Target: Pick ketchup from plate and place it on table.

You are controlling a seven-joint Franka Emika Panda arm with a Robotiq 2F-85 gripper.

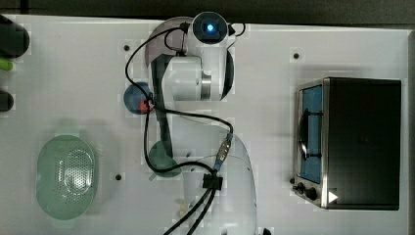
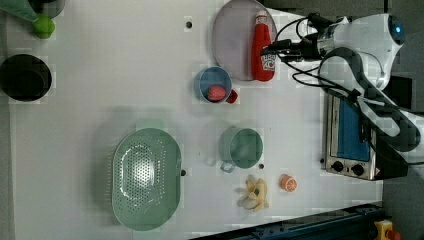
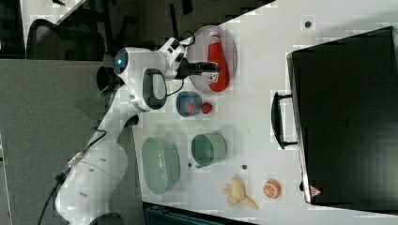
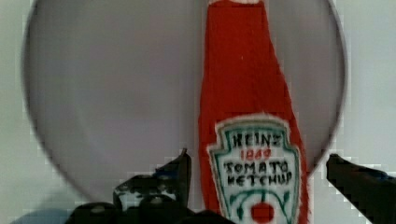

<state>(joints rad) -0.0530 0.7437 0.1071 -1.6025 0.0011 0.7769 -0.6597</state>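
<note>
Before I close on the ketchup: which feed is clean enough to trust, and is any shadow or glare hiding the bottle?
Wrist view: soft but readable, the ketchup label legible between the open end effector fingers, no glare. Left view: even light, bottle and plate clear, a faint shadow near the green strainer. Top view: the arm blocks most of the plate.

Ketchup (image 4: 252, 140) on plate (image 4: 116, 93) (pincer (image 4: 261, 168) astride)

- Bright even overhead light; white table (image 2: 100, 75) nearly washed out.
- Soft faint shadows beside the green strainer basket (image 2: 146, 178) in the left view.
- Blocky compression patches around objects.
- Wrist view soft: ketchup (image 4: 250, 116) label fuzzy, plate (image 4: 116, 93) rim blurred.
</note>
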